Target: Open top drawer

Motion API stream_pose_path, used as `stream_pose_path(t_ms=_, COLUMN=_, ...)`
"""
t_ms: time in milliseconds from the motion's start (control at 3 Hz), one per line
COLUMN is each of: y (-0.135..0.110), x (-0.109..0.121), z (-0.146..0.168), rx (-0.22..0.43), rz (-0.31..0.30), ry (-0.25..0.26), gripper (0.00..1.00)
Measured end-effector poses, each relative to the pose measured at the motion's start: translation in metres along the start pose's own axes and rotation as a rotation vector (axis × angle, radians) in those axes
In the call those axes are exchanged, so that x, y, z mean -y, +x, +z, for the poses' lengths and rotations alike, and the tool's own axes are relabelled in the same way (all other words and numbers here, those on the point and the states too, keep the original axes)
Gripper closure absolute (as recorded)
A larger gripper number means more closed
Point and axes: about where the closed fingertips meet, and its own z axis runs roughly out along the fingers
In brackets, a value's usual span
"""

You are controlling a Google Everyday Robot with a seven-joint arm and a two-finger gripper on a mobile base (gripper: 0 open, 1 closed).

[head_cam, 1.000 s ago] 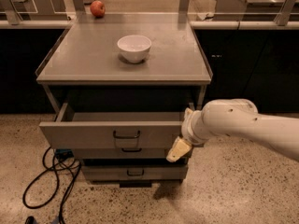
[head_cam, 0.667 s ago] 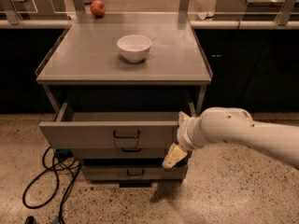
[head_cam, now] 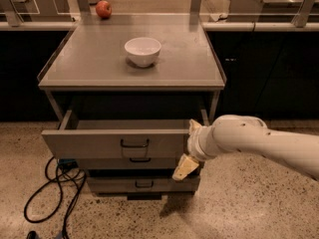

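Note:
The top drawer [head_cam: 99,144] of the grey metal cabinet stands pulled out, its grey tray interior [head_cam: 129,125] showing behind the front. A small dark loop handle [head_cam: 134,144] sits at the centre of the front. My gripper [head_cam: 190,147] is at the right end of that drawer front, well right of the handle. One cream finger [head_cam: 185,168] points down past the lower edge of the front and the other [head_cam: 195,126] shows at its upper corner. The gripper is open, and the white arm [head_cam: 259,141] comes in from the right.
A white bowl [head_cam: 142,51] sits on the cabinet top [head_cam: 89,63], with a red apple [head_cam: 103,9] at its back left. Two narrower drawers [head_cam: 142,184] sit shut below. Black cables [head_cam: 50,193] lie on the floor at lower left. Dark cabinets flank both sides.
The arm has shifted a little left and down along the drawer's right end. The drawer front has stayed in the same pulled-out place.

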Motion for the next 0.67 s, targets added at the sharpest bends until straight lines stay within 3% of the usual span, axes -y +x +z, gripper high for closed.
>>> stream_pose_path(t_ms=667, y=0.0, x=0.0, z=0.0, rx=0.0, rz=0.0, ry=0.0, gripper=0.42)
